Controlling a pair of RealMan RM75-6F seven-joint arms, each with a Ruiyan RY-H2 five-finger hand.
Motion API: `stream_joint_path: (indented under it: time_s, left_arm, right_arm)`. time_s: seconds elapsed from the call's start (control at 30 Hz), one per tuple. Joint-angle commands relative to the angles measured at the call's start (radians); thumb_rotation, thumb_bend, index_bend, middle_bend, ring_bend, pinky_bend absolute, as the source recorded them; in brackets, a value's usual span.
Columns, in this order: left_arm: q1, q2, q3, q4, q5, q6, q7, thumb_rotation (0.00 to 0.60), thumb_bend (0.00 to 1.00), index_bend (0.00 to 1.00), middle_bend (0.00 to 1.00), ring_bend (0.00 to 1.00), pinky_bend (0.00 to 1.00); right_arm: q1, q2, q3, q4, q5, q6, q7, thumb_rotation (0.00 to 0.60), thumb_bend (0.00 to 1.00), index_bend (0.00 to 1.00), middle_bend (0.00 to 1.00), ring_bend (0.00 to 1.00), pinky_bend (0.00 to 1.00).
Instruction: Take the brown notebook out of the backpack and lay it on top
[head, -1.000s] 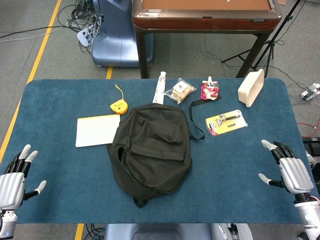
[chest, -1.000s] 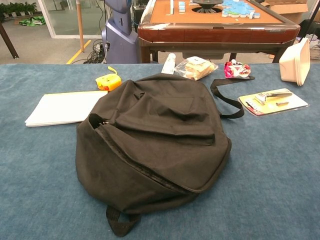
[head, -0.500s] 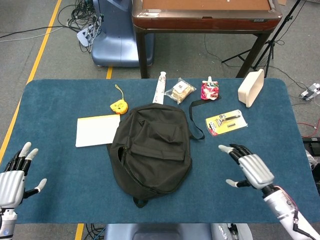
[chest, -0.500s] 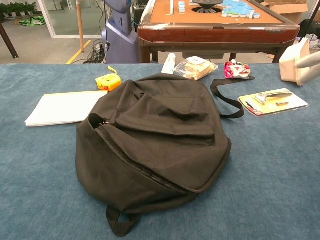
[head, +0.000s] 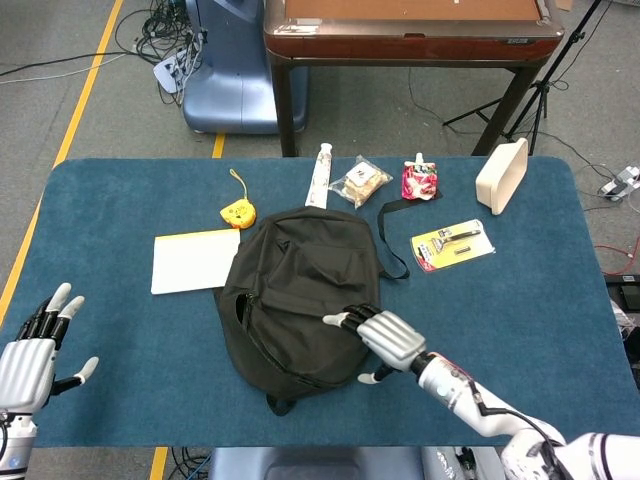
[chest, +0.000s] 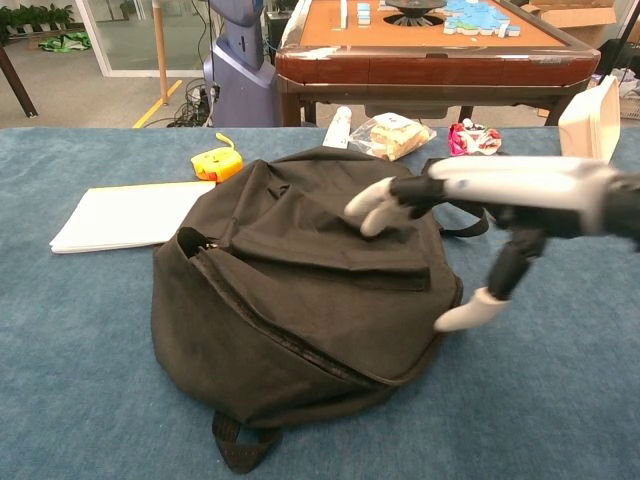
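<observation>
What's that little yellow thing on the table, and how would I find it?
Start from the black backpack in the middle of the blue table. Look just beyond its top-left corner, past the white pad. There lies a tape measure, the only bright yellow, rounded thing, with a thin yellow cord looping from it.

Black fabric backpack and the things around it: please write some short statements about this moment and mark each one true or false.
1. The black fabric backpack lies flat on the blue table. True.
2. The right hand is over the backpack with fingers spread and nothing in them. True.
3. The left hand grips the backpack's strap. False: it is open near the table's left edge, far from the backpack.
4. A brown notebook lies on top of the backpack. False: no brown notebook shows; only a white pad lies beside the backpack.
5. The yellow tape measure sits behind the white pad. True.
</observation>
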Motion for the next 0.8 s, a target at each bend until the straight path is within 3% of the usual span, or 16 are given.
stream_joint_path:
  time_s: [0.03,0.37,0.8]
  left_arm:
    - [-0.003,0.003,0.001,0.002,0.001,-0.005,-0.005,0.6,0.2,0.12,0.01,0.04,0.13]
    - [-0.002,0.01,0.005,0.017,-0.003,-0.017,-0.035,0.6,0.2,0.12,0.01,0.04,0.13]
    - [-0.002,0.011,0.007,0.026,0.005,-0.02,-0.06,0.6,0.2,0.12,0.01,0.04,0.13]
  right_arm:
    - [0.066,-0.101,0.018,0.031,0.096,-0.031,-0.089,0.6,0.03,0.13,0.16,0.07,0.14]
    - [0.156,-0.31,0.01,0.137,0.226,0.054,-0.253,0.6,0.03,0.13,0.16,0.07,0.14]
    - [0.191,-0.385,0.009,0.211,0.282,0.1,-0.285,0.6,0.05,0.13,0.16,0.07,0.14]
